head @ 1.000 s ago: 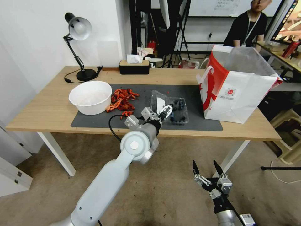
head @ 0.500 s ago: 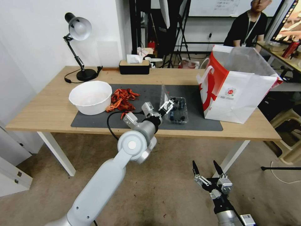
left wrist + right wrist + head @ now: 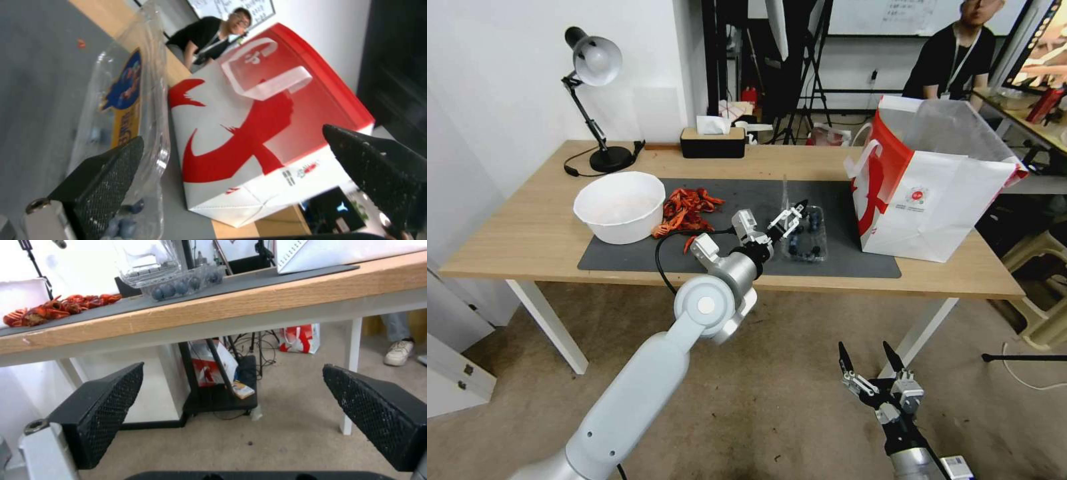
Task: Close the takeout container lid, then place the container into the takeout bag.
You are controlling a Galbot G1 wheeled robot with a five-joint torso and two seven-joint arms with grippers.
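The takeout container (image 3: 808,239), a small clear clamshell with blueberries, sits on the dark mat just left of the takeout bag (image 3: 937,200). Its lid (image 3: 785,192) stands nearly upright on the hinge side. My left gripper (image 3: 791,217) is open at the lid, holding nothing. In the left wrist view one finger (image 3: 104,183) lies close against the labelled lid (image 3: 126,100), with the takeout bag (image 3: 249,140) beyond. My right gripper (image 3: 868,362) hangs open below the table's front edge; its wrist view looks up at the takeout container (image 3: 178,278).
A white bowl (image 3: 620,205) and a heap of red crayfish (image 3: 687,210) lie on the mat's left part. A desk lamp (image 3: 594,100) and a tissue box (image 3: 713,141) stand at the back. The table's front edge (image 3: 222,313) runs above my right gripper.
My left gripper moved mainly up. The lid swung up from partly raised to standing nearly upright. The right arm stayed put.
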